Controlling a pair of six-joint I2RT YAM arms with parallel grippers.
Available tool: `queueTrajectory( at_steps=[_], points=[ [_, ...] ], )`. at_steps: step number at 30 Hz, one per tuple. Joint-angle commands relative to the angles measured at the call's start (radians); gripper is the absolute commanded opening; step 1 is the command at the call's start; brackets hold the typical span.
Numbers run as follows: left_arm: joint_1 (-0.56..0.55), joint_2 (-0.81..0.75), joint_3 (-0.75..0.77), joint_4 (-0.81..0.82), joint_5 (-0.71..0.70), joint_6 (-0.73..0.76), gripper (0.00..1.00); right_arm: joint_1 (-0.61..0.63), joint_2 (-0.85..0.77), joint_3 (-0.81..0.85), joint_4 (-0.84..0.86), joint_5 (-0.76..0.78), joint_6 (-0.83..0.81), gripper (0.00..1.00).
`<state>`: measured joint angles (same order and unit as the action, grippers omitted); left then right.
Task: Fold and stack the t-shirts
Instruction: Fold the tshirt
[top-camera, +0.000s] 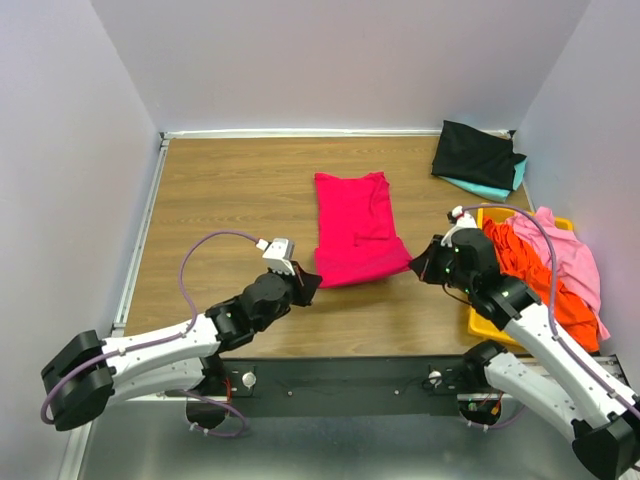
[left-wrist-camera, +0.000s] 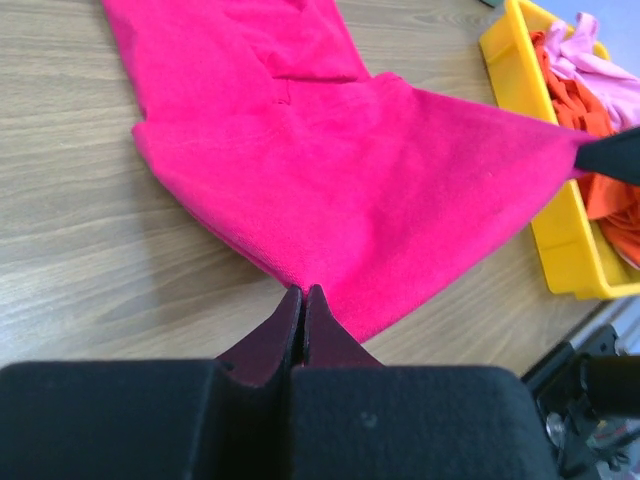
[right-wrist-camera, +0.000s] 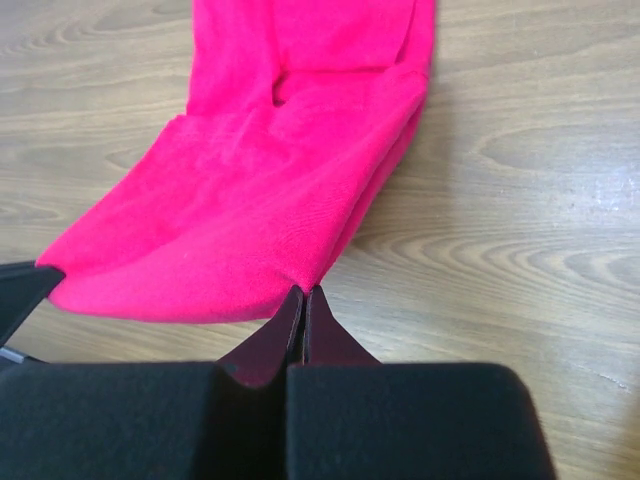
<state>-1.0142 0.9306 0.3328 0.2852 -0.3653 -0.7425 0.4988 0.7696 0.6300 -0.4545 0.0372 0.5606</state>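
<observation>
The left gripper (top-camera: 312, 281) pinches the red t-shirt (top-camera: 355, 220) tight at its 7 o'clock corner; the right gripper (top-camera: 416, 266) pinches its 5 o'clock corner

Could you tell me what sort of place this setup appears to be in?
Most likely a robotics lab test cell rather than a home: a wooden table boxed in by plain pale walls, two arms bolted at its near edge, and a yellow bin of loose shirts.

Bright, even light falls from overhead, and shadows are faint and soft. The wooden table (right-wrist-camera: 520, 200) has a pale sheen toward 3 o'clock in the right wrist view. The red shirt (left-wrist-camera: 380, 190) looks oversaturated, flattening its folds.
</observation>
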Motion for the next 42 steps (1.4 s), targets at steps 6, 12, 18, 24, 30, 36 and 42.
queueTrajectory(
  at_steps=[6, 12, 18, 24, 30, 36, 42],
  points=[
    [-0.053, -0.141, 0.058, -0.089, -0.003, 0.002, 0.0, 0.006, -0.075, 0.092, -0.085, 0.01, 0.001, 0.01],
    [-0.089, -0.151, 0.095, -0.106, -0.006, 0.006, 0.0, 0.006, -0.099, 0.125, -0.108, 0.027, -0.007, 0.0],
    [-0.095, -0.084, 0.12, -0.084, -0.069, 0.005, 0.0, 0.007, -0.046, 0.146, -0.081, 0.119, -0.024, 0.01],
    [-0.084, 0.002, 0.132, 0.032, -0.096, 0.06, 0.0, 0.006, 0.059, 0.171, 0.016, 0.243, -0.03, 0.01],
    [-0.064, 0.074, 0.163, 0.069, -0.092, 0.089, 0.0, 0.006, 0.178, 0.204, 0.088, 0.285, -0.05, 0.01],
    [0.031, 0.089, 0.132, 0.15, -0.031, 0.111, 0.0, 0.006, 0.269, 0.249, 0.137, 0.329, -0.074, 0.01],
    [0.13, 0.178, 0.135, 0.255, 0.081, 0.17, 0.0, 0.004, 0.387, 0.299, 0.203, 0.375, -0.096, 0.0]
  ],
)
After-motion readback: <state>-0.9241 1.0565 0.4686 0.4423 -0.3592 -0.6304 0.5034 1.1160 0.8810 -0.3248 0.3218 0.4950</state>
